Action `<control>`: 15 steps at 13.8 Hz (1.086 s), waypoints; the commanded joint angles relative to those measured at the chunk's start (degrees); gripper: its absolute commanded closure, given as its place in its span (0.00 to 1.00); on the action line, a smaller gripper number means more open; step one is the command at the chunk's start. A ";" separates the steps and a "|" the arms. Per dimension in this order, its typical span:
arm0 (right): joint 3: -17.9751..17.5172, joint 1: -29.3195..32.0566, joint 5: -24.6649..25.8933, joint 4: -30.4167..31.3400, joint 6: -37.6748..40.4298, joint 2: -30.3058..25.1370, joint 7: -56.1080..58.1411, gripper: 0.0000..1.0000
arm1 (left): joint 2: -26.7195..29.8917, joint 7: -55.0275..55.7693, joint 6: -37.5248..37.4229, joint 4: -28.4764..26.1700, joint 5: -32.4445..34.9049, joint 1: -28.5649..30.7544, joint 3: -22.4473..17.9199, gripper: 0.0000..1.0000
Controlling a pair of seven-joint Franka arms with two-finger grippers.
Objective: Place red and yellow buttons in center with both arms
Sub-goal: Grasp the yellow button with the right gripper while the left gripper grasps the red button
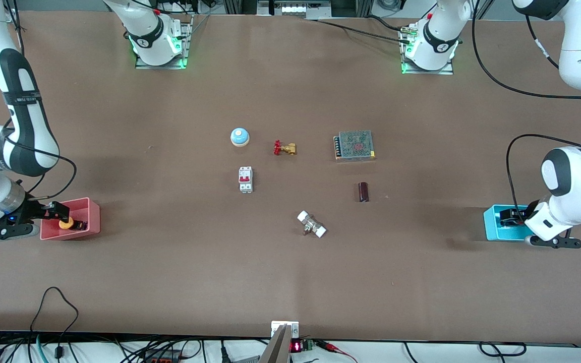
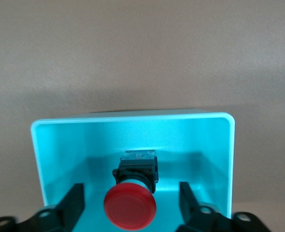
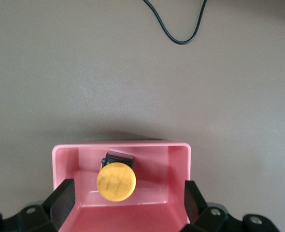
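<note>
A flat matte brown tabletop (image 1: 169, 282) fills nearly everything — evenly lit, with soft shadows at nine and three o'clock. At six o'clock, loose black cables (image 1: 53, 322) trail along a pale strip — the table's edge.

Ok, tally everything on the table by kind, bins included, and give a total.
Push buttons: 2, red button and yellow button
Bins: 2, cyan bin and pink bin
Bell: 1
Valves: 2, and
Breaker: 1
Power supply: 1
Dark cylinder: 1
Total: 10

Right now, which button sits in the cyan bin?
The red button, between the open left gripper fingers in the cyan bin. The yellow button is in the pink bin.
</note>
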State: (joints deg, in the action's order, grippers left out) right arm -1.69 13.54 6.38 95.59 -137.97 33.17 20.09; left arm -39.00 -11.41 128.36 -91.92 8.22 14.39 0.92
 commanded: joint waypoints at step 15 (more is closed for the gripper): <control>-0.59 0.35 0.21 1.35 -3.97 3.56 0.83 0.01 | 7.18 -3.80 -12.93 4.37 -4.26 -0.24 1.36 0.62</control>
State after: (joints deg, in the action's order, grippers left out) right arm -1.78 13.47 6.38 96.35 -140.83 36.72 20.12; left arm -34.31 -14.01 120.43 -88.76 4.16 14.49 2.01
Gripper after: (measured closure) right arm 0.000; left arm 0.577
